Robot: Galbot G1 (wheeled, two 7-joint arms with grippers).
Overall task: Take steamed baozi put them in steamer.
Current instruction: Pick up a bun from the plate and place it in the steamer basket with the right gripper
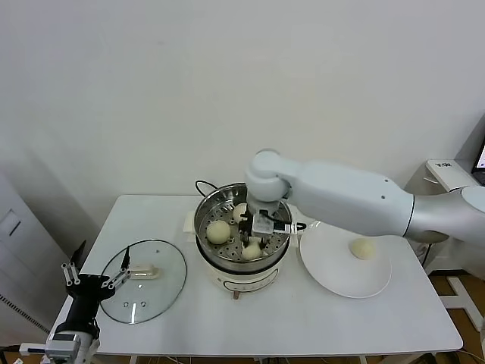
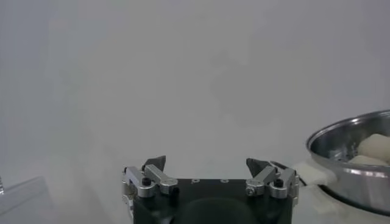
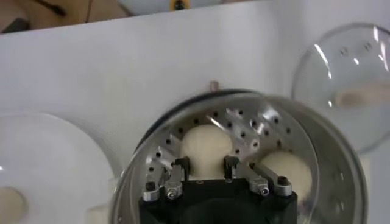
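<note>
On the white table [image 1: 303, 318], we are holding our right gripper [image 3: 206, 167] inside the steamer [image 1: 201, 220], fingers narrowly apart around a baozi [image 3: 206, 143]. Rising too early could drag it out. One bun [image 1: 363, 248] is waiting on the plate [image 1: 333, 280]. Our left gripper [image 2: 206, 167] is resting wide open, empty.

Shiny perforated metal steamer [image 1: 227, 208], smooth matt baozi [image 1: 218, 231], clear glass lid [image 1: 144, 280].

Bright, even light; glare on the glass lid [image 1: 143, 281], wrist views softly blurred
</note>
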